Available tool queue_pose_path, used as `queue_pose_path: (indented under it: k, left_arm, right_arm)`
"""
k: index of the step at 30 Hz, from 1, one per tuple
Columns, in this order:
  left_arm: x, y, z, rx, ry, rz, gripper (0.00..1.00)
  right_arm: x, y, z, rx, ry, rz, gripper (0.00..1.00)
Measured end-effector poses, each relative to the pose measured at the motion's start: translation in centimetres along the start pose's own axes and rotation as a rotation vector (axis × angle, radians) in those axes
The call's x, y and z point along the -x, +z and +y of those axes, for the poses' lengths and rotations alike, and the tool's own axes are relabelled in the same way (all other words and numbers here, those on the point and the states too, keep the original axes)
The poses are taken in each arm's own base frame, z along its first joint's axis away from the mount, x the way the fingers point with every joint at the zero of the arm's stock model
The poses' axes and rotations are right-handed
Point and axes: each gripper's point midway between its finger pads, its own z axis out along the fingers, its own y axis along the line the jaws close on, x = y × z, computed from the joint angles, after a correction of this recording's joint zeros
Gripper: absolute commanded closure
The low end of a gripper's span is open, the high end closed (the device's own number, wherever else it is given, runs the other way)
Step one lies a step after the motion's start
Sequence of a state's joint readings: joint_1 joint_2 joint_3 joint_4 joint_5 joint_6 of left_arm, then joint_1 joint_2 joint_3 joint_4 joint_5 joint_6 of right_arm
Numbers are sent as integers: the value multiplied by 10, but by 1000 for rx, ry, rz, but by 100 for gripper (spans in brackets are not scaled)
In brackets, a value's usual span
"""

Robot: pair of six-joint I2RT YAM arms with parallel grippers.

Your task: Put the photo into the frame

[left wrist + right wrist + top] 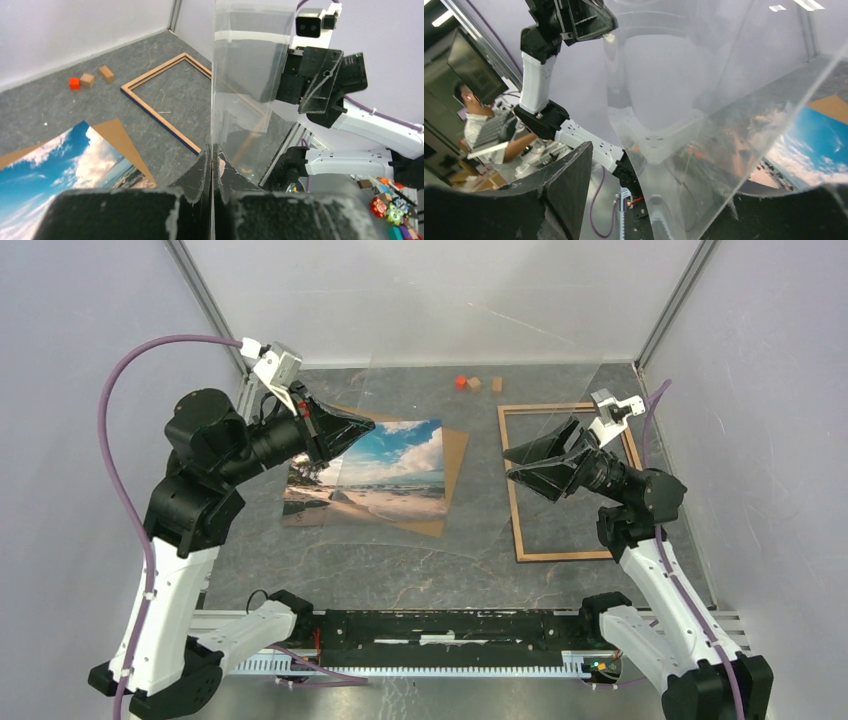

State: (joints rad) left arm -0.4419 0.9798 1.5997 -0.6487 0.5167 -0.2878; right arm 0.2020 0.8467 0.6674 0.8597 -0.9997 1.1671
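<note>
The photo (375, 475), a beach print, lies flat on a brown backing board (455, 455) at the table's middle left. It also shows in the left wrist view (60, 165) and the right wrist view (814, 145). The frame (550, 408) lies empty on the right, light wood up with a dark blue edge (155, 70). My left gripper (370, 430) (212, 150) is shut on the edge of a clear plastic sheet (450, 510) (245, 60) and holds it in the air above the photo. My right gripper (510, 464) (664, 170) is wide open at the sheet's other edge (704, 100), its jaws on either side of it.
A red block (461, 383) and two wooden blocks (474, 384) sit at the back of the table, also in the left wrist view (87, 80). Grey walls with metal corner posts close the cell. The black rail (450, 630) runs along the near edge.
</note>
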Motion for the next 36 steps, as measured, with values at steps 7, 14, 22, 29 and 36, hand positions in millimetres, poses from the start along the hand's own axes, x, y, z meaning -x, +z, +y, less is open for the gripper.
queue_pose_path:
  k: [7, 14, 22, 29, 36]
  left_arm:
    - [-22, 14, 26, 72, -161, -10, 98]
    - [-30, 21, 42, 100, -280, -58, 98]
    - [-31, 24, 45, 86, -363, -128, 98]
    - [-39, 27, 55, 101, -445, -156, 98]
    - [-54, 28, 72, 181, -491, -138, 1]
  right_arm:
    - [-11, -10, -15, -7, 145, -100, 34]
    - [-15, -15, -25, -20, 215, -160, 40]
    - [-13, -15, -31, -36, 216, -182, 67]
    - [-15, -15, -41, -55, 245, -181, 100]
    - [-23, -19, -64, -135, 254, -147, 100]
